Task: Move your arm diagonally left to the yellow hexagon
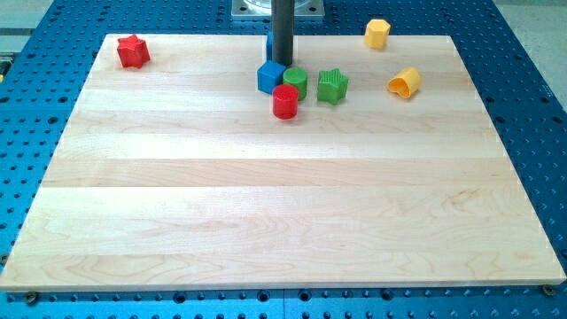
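My tip [282, 62] comes down at the far middle of the wooden board [266, 213], its very end hidden behind the blue cube [271, 77]; it is a bare rod with no pincer to part or close. The yellow hexagon [377, 34] sits at the far right edge, well apart. No writing is readable.

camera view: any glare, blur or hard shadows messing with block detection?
Camera view: even, diffuse light, no strong glare on the wooden board; blocks cast only faint, short shadows; focus sharp throughout. The blue cube hides the very end of my rod; yellow hexagon stays crisp at the view's top.
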Available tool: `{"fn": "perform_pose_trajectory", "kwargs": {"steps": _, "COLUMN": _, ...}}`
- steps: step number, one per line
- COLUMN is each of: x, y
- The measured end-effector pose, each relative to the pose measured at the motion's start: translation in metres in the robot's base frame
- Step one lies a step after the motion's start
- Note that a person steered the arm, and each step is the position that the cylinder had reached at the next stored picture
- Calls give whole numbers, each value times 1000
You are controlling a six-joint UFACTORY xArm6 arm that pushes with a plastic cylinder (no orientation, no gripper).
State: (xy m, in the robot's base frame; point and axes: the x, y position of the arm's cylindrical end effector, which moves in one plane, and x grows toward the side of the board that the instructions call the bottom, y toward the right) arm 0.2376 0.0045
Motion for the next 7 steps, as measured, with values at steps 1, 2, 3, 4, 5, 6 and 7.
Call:
{"fn": "perform_pose_trajectory", "kwargs": {"steps": 1, "x": 10, "y": 1}}
{"fn": "perform_pose_trajectory", "kwargs": {"steps": 2, "x": -7, "y": 52}}
{"fn": "perform_pose_trajectory", "kwargs": {"steps": 3, "x": -45, "y": 53}}
{"fn": "perform_pose_trajectory", "kwargs": {"steps": 4, "x": -35, "y": 23}}
{"fn": "perform_pose_trajectory", "kwargs": {"steps": 5, "x": -21, "y": 10}}
{"fn": "perform_pose_trajectory", "kwargs": {"steps": 6, "x": -7, "y": 10}}
{"fn": "perform_pose_trajectory", "kwargs": {"steps": 7, "x": -3, "y": 9}}
